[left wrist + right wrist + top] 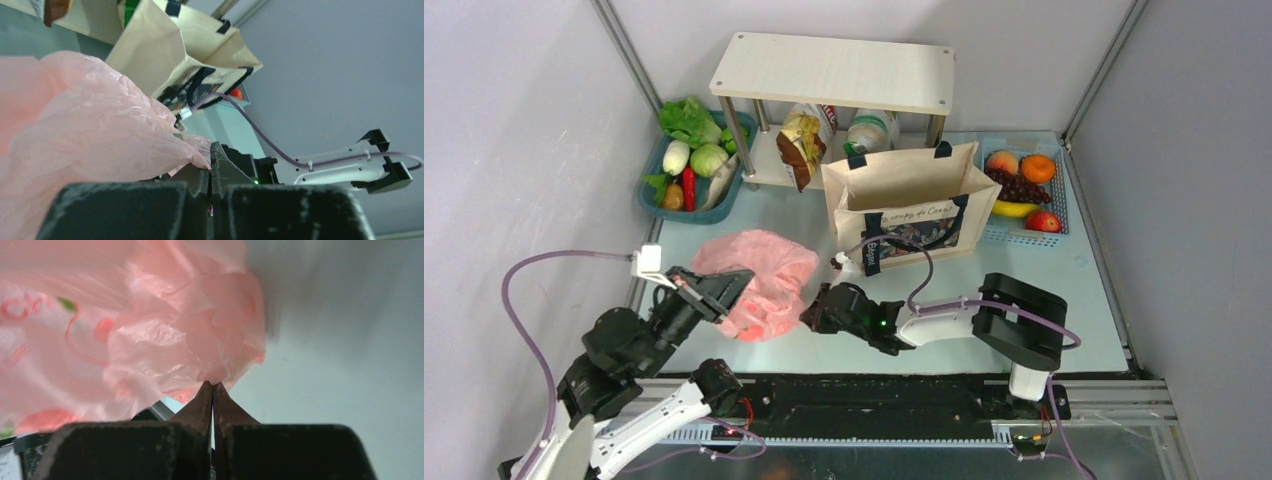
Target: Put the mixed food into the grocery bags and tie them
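The pink plastic bag (759,280) hangs from my raised left gripper. My left gripper (742,283) is shut on its left edge; in the left wrist view the pink film (90,130) runs into the closed tips (210,152). My right gripper (812,313) is shut on the bag's right edge; the right wrist view shows film (180,335) pinched at the tips (213,385). The beige canvas tote (911,200) stands open behind. Grapes (1021,188), banana (1014,209) and apple (1044,221) sit in the blue basket. A crisp packet (802,148) leans under the shelf. A white radish (676,157) lies in the teal basket.
A teal basket (652,195) of vegetables stands at the back left, a blue basket (1064,195) of fruit at the back right. A wooden shelf (834,72) spans the back, with a bottle (871,130) under it. Grey walls close both sides.
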`<state>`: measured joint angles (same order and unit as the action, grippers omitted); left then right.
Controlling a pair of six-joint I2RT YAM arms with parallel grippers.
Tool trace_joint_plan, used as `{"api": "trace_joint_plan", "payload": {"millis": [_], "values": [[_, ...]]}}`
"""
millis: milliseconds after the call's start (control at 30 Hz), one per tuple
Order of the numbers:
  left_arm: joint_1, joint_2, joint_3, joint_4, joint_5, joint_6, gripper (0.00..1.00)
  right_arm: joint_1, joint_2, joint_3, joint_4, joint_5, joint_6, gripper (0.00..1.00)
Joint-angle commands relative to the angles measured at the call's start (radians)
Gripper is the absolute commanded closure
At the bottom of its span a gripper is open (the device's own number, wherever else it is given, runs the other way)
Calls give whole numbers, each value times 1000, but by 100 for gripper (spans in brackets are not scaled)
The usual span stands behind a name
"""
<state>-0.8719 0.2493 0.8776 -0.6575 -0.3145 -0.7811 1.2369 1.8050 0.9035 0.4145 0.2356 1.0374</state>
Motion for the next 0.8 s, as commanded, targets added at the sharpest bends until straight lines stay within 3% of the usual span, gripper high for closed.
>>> {"api": "trace_joint_plan", "payload": {"millis": [0,200,367,500,600,733,767], "values": [[6,-68,27,33,-161,-16,100,1,-121,18,-265,165,-15,100],[6,-177,-28,29,-384,17,100,22,-212,14,-576,343,44,100],[7,-184,-75,11,-439,9,100,34,-266,14,-806,455,93,100],[6,-169,-96,-3,-493,25,100,23,-361,-21,-879,496,42,100],[6,-164,-108,-11,-548,45,98,3,-456,-81,-833,450,-46,100],[7,-134,-133,-14,-539,87,86,-26,-589,-149,-795,352,-232,100],[7,-124,-134,-14,-506,99,73,-33,-612,-153,-799,332,-250,100]]}}
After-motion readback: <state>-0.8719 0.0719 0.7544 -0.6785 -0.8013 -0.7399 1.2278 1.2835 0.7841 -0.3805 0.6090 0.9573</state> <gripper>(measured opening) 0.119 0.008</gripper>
